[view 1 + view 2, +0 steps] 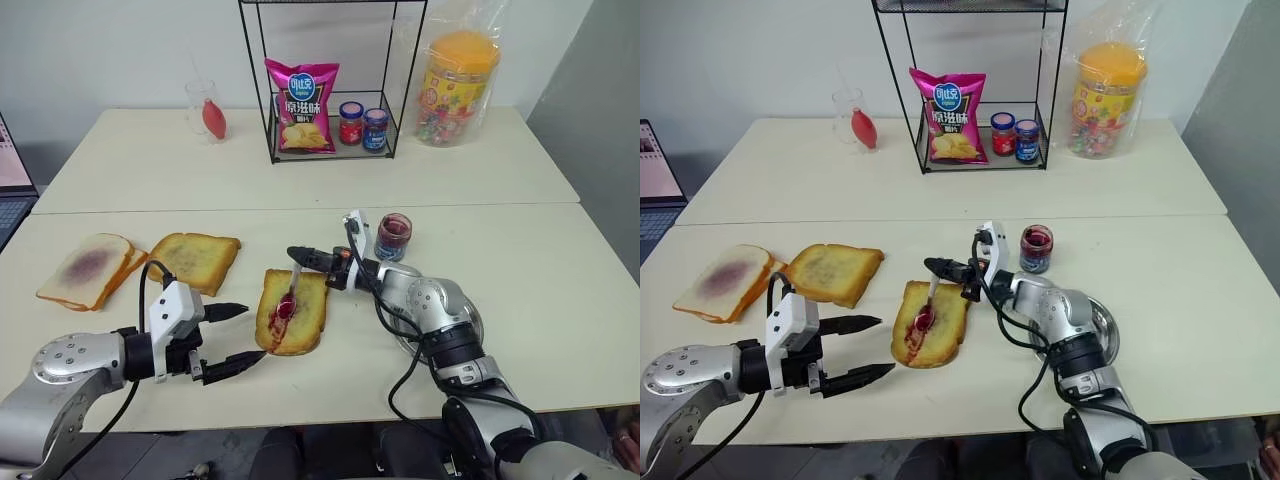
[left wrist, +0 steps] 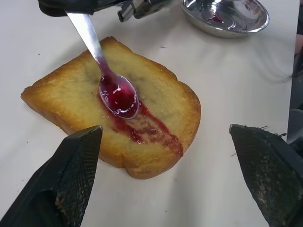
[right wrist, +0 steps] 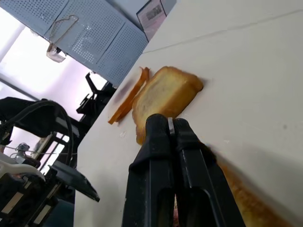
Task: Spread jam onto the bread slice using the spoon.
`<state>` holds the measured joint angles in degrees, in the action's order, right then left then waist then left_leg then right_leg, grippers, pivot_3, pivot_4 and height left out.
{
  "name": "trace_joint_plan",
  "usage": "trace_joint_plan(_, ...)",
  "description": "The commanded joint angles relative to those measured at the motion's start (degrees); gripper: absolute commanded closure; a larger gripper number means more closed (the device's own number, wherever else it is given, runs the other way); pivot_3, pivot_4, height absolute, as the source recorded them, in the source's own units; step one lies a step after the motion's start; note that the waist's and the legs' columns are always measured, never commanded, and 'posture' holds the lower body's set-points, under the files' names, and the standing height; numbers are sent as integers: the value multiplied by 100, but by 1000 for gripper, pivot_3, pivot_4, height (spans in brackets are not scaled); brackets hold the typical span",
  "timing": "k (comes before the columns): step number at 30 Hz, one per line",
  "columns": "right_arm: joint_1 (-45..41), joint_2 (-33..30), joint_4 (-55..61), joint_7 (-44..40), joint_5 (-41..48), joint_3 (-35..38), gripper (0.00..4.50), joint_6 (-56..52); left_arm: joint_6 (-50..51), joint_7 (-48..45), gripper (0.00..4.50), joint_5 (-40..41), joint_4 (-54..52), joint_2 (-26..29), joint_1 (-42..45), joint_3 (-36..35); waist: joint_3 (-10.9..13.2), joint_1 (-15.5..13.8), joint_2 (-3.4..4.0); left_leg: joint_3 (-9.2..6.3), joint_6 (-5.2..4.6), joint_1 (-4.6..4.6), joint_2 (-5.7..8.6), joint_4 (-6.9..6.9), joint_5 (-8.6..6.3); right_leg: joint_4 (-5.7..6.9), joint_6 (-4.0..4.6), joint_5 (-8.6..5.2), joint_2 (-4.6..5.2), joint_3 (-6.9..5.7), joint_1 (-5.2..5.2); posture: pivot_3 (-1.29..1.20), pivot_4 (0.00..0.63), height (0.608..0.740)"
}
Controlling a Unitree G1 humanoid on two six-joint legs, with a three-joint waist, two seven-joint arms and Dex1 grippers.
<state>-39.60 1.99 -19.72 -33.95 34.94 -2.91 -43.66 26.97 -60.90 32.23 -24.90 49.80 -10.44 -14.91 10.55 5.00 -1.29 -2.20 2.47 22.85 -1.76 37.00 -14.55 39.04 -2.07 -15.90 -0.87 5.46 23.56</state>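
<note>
Two pale counter tops (image 1: 520,290) stand end to end against a white wall. On the far one stands a black wire rack (image 1: 330,80) with a pink crisp bag (image 1: 302,105) and two small lidded jars (image 1: 362,127) inside it; beside the rack are a clear glass (image 1: 205,108) on one side and a bagged yellow tub (image 1: 455,85) on the other.

The bread slice (image 1: 292,312) lies on the near counter, which serves as the landmark here. To its left sits another toasted slice (image 1: 195,262), and further left a stack of pale slices (image 1: 88,270) with a purple patch. Behind the bread slice and to its right stands the open jar of jam (image 1: 393,236), with a round steel plate (image 2: 222,16) nearer the front edge.

The right gripper (image 1: 300,256) hangs over the bread slice's far edge, its jaws clenched on the handle of the spoon (image 1: 290,295). The spoon's bowl (loaded with red jam) rests on the middle of the slice, a red smear running along the bread from it.

The left gripper (image 1: 228,340) hovers just left of the bread slice, its jaws spread wide and holding nothing, with the slice apart from both fingers (image 2: 71,179).
</note>
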Motion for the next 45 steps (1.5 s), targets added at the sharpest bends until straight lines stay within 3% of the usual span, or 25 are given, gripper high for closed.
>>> trace_joint_plan(1, -304, -152, -339, -124, -244, 161, 4486, 410, -77, -67, 0, -13, -10, 62, 103, 18, 0, -1, 0, 0, 0, 1, 1, 0, 0, 0, 0, 0, 0, 0, 0, 0, 150, 740)
trace_joint_plan(5, -455, -223, -301, -203, -127, 264, 4486, 320, -93, -149, 0, -22, 82, 128, 162, -5, 0, -5, 1, -1, 0, 0, 2, 3, 0, 2, 0, 1, 1, -1, -2, 0, 150, 740)
trace_joint_plan(11, -283, -162, 1303, 65, 726, 497, 4486, -887, -96, -708, 0, 27, 498, 676, 441, -193, 2, -5, 3, -9, 0, 8, -1, -1, 0, 3, 1, 0, -1, -9, 7, 0, 150, 740)
trace_joint_plan(15, -66, -159, 2211, 526, 1297, 767, 4486, -1584, 22, -1088, 0, 136, 831, 1076, 1040, -142, 2, -6, 3, -11, 0, 12, -2, -6, 0, 3, 2, 0, -1, -14, 10, 0, 150, 740)
trace_joint_plan(19, 307, -355, 3229, 1162, 1816, 1160, 4486, -2112, -106, -1438, 0, 45, 1070, 1123, 2107, 435, 1, -25, 2, -15, 0, 17, 3, -4, 0, -1, 0, -1, 3, -23, 8, 0, 150, 740)
trace_joint_plan(23, 691, -710, 4021, 1860, 2112, 1717, 4486, -2332, -393, -1895, 0, -220, 1175, 915, 2899, 1231, 2, -72, 3, -8, 0, 20, 11, -2, 0, -6, -1, -1, 9, -17, 5, 0, 150, 740)
trace_joint_plan(27, 1287, -1194, 4855, 2666, 2296, 2461, 4486, -2400, -675, -2200, 0, -556, 1674, 264, 4012, 2063, 3, -107, 3, -7, 0, 19, 10, -2, 0, -5, -6, -5, 4, -16, 6, 0, 150, 740)
trace_joint_plan(33, 2282, -1522, 5482, 3583, 2606, 3409, 4486, -2214, -882, -2275, 0, -840, 2055, -688, 4796, 2756, 3, -49, 4, 2, -2, 16, 5, -4, -1, -3, -4, -4, -5, 6, 9, 0, 150, 740)
trace_joint_plan(39, 3307, -1160, 5638, 4375, 3076, 4180, 4486, -1439, -1471, -2104, 0, -1485, 2462, -1389, 4899, 3313, 2, -48, 4, 6, -2, 16, 11, -1, -1, -5, -9, -6, 0, 10, 1, 0, 150, 740)
trace_joint_plan(45, 4162, -770, 5535, 4335, 3126, 4097, 4486, -734, -1856, -1847, 0, -1949, 2789, -1858, 4833, 3634, 0, -33, 7, -1, -3, 5, 8, -2, 0, 2, -19, -12, -4, 5, -6, 0, 150, 740)
